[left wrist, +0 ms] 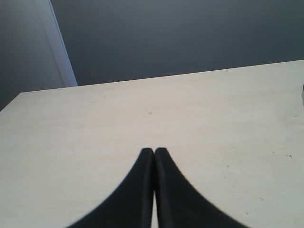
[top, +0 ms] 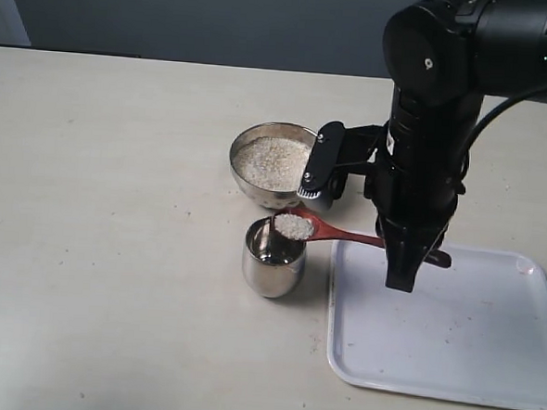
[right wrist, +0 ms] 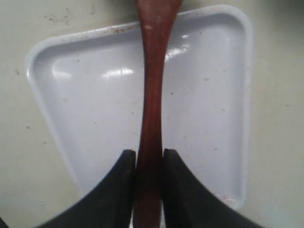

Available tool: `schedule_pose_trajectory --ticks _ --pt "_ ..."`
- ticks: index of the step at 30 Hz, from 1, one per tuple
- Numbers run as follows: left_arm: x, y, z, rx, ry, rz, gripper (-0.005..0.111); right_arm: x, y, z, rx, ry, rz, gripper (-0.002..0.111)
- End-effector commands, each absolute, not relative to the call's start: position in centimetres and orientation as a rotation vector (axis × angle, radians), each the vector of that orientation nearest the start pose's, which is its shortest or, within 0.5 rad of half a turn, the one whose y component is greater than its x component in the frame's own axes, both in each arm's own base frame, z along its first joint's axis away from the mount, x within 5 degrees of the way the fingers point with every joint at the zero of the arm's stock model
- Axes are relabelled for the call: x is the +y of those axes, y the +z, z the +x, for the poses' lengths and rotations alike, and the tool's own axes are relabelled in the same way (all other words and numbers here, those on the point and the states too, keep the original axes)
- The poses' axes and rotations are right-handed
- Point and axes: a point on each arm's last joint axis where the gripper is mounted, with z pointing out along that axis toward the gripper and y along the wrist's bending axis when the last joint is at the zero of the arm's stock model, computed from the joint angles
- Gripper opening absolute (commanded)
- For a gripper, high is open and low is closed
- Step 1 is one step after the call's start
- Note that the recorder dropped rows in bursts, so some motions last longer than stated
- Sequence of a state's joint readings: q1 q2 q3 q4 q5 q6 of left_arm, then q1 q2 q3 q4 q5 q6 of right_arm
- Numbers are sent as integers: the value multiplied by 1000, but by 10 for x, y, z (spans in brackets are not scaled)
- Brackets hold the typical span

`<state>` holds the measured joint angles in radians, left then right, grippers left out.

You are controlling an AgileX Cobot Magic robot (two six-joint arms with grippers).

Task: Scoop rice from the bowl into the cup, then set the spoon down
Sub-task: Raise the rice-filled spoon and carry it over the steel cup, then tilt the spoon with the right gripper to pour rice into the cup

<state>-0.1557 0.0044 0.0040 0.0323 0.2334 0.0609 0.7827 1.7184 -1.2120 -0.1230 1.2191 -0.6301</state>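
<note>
While the right fingers (right wrist: 122, 190) pinch the wooden spoon (top: 348, 235) by its handle, its head, heaped with rice (top: 293, 227), hangs over the rim of the steel cup (top: 272, 265), with the metal bowl (top: 249, 187) just beside it on the bench (top: 113, 251). I judge this the pouring step: next the wrist must roll to tip the grains in without spilling. The left fingers (left wrist: 142, 190) are pressed together, idle.

We see the bowl (top: 245, 178) on the table (top: 113, 251), with rice (top: 271, 161) in it. The cup (top: 269, 272) sits just in front of the bowl. The tray (top: 450, 355) lies right of the cup, near it. The spoon (top: 339, 232) is above them: its head, with rice on it, over the cup's rim, its handle reaching right over the tray's back-left corner.
</note>
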Motion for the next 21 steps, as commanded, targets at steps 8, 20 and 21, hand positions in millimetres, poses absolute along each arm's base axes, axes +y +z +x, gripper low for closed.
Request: schedule_pose_trajectory --ticks 8,20,21 --pt "-8 192 55 1703 -49 206 1 218 229 223 2305 -360 -2148 -1" --pt "-8 192 55 1703 -49 206 1 225 230 216 2234 -414 -2199 -1" --pt "-8 192 55 1703 -49 206 1 226 230 215 2223 -428 -2203 -1"
